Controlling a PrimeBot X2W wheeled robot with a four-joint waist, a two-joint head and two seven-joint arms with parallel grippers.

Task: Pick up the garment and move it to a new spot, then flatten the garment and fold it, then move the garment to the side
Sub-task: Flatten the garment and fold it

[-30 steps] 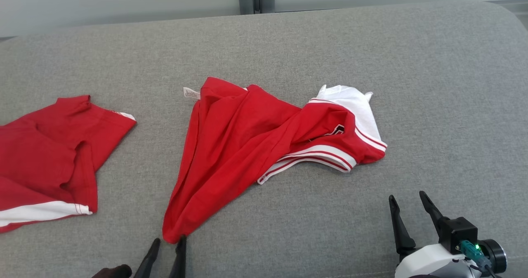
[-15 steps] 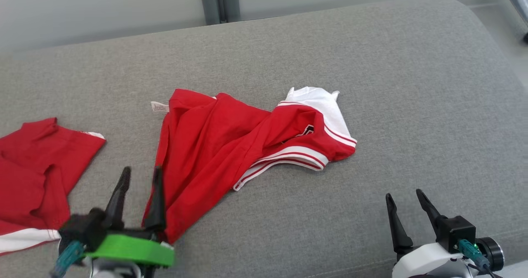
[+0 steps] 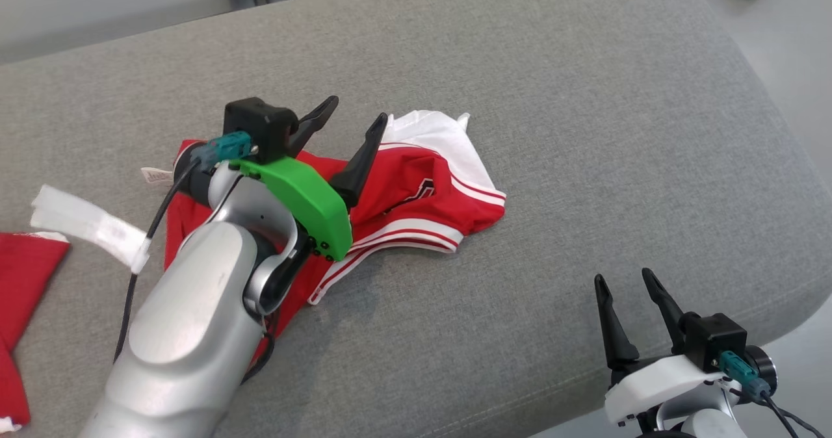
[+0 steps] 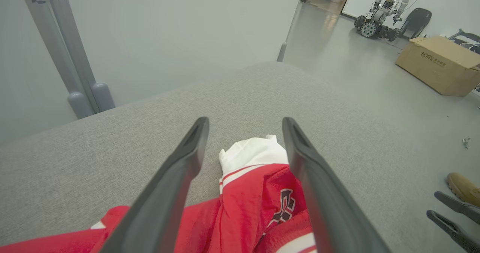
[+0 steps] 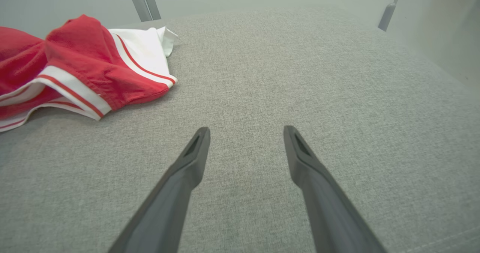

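Crumpled red jersey [image 3: 416, 191] with white, red-striped trim and a white panel at its far end, lying bunched on the grey upholstered surface [image 3: 585, 100], a little left of centre in the head view. A small care label [image 3: 156, 175] sticks out at its left end. In the left wrist view, dark lettering shows on the red cloth [image 4: 255, 208]. The left hand [image 3: 356, 113], on a green mount at the end of a silver forearm, hangs over the jersey with its two dark fingers spread wide and nothing clasped between them. In the left wrist view the fingers [image 4: 245, 121] frame the white panel, and whether they touch the cloth cannot be told. The right hand [image 3: 622, 277] is likewise fully spread and empty, well apart from the jersey near the right front edge of the surface. The right wrist view shows its fingers [image 5: 246, 130] over bare grey fabric, with the jersey [image 5: 75, 69] at upper left. A second red garment [image 3: 19, 275] lies at the left edge of the head view. On the floor beyond, the left wrist view shows a cardboard box [image 4: 438, 63], a wheeled robot [image 4: 382, 9] and a tan shoe [image 4: 463, 187].
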